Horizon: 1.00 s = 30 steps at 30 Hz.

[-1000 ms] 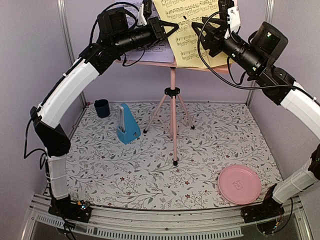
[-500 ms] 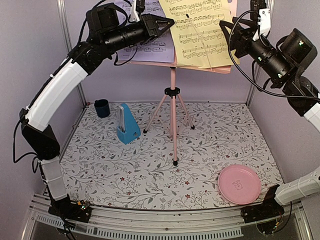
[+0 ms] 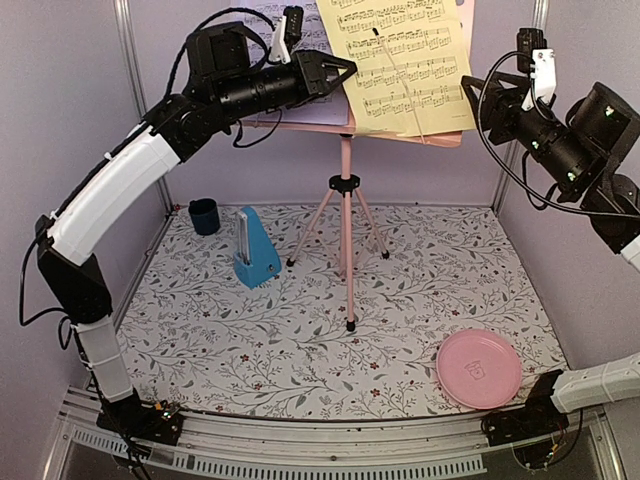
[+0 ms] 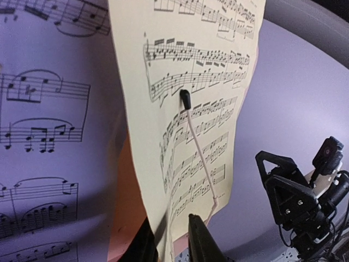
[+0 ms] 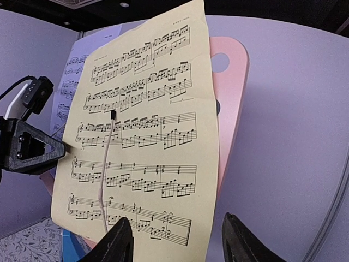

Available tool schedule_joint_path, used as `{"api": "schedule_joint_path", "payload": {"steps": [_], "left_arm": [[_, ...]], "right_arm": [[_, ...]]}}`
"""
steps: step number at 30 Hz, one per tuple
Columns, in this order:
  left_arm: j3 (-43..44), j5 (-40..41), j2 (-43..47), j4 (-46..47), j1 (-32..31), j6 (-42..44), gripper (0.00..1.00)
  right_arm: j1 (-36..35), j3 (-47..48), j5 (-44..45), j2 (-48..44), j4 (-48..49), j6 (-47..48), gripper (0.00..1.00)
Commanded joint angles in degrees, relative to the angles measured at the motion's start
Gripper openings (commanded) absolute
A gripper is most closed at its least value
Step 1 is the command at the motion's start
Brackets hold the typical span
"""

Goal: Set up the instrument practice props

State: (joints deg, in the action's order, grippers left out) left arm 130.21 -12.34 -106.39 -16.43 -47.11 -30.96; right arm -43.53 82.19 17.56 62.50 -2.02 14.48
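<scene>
The pink tripod music stand point(image 3: 346, 230) stands at mid-table. Its desk point(image 3: 450, 138) holds a lavender sheet point(image 3: 315, 108) on the left and a yellow sheet point(image 3: 400, 60) on the right, under a thin retaining wire. My left gripper point(image 3: 345, 65) is at the yellow sheet's left edge. In the left wrist view its fingers point(image 4: 167, 225) stand a little apart with the yellow sheet's point(image 4: 191, 65) left edge between them. My right gripper point(image 3: 472, 100) is open and empty, just right of the sheet point(image 5: 147, 136). The blue metronome point(image 3: 255, 255) stands on the mat.
A small dark blue cup point(image 3: 204, 215) sits at the back left corner. A round pink plate point(image 3: 479, 368) lies at the front right. Metal frame posts and lavender walls close in the sides and back. The stand's legs spread over the mat's centre.
My right gripper has come off the yellow sheet and drawn back to the right. The yellow sheet now sits further right and straighter on the desk. My left gripper has stayed at its left edge.
</scene>
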Motion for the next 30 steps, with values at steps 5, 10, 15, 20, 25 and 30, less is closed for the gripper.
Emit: {"api": "schedule_joint_path", "payload": {"steps": [5, 10, 15, 20, 25, 30], "left_arm": [[-4.78, 2.04, 2.61, 2.10, -1.82, 1.27, 0.17], [-5.58, 2.39, 2.52, 2.90, -2.18, 1.44, 0.13], [-5.51, 2.39, 2.14, 3.41, -2.34, 1.65, 0.08], [-5.44, 2.93, 2.02, 3.52, -2.37, 2.04, 0.02], [-5.28, 3.82, 1.93, 4.08, -2.53, 2.70, 0.00], [-3.70, 3.99, 1.01, 4.02, -2.68, 3.40, 0.00]], "right_arm": [[6.64, -2.80, -4.00, -1.85, -1.45, -5.53, 0.53], [10.76, -2.85, -11.45, -1.25, -1.49, -9.52, 0.48], [12.07, -2.74, -16.78, -0.46, -1.59, -12.82, 0.43], [12.46, -2.18, -19.86, 0.96, -2.08, -14.10, 0.37], [12.77, -1.79, -20.52, 1.70, -2.29, -14.13, 0.21], [12.85, -2.19, -20.16, 1.66, -2.41, -14.20, 0.00]]}}
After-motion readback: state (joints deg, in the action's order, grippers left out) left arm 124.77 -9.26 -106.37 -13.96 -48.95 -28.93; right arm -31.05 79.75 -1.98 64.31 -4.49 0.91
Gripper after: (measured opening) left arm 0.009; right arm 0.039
